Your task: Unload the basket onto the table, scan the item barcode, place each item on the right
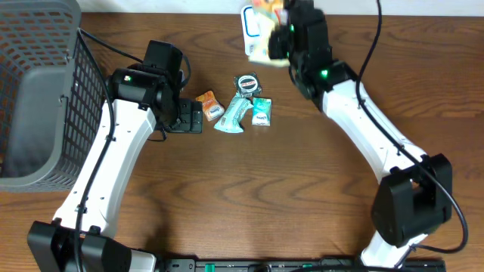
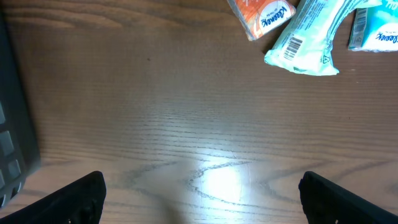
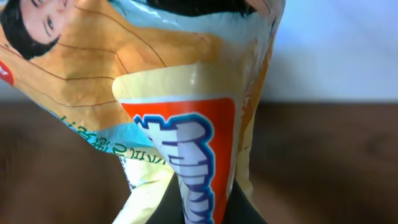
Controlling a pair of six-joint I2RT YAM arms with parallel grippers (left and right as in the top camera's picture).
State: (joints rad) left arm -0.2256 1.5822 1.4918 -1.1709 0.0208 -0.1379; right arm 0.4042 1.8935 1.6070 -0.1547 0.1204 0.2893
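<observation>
At the far edge of the brown wooden worktop (image 1: 318, 196), seen from overhead, my right arm (image 1: 355, 113) holds up a crinkled snack packet printed in orange, cream and pale blue (image 1: 259, 34). It is well apart from the small packets lying mid-table. A grey mesh basket (image 1: 38, 91) stands at the left, and my left arm (image 1: 113, 151) reaches in beside the packets.

From the left wrist, my left jaws stand wide apart over bare wood, holding nothing. An orange sachet (image 2: 261, 15) and a pale teal tissue pack (image 2: 305, 40) lie ahead. At the left edge sits the side of the grey mesh basket.

From the right wrist, my right jaws are clamped tight on the snack packet's pinched lower end, and it fills the view. I see no barcode on this face.

I judge the pick done. Next I must lower the packet and let it go.
</observation>
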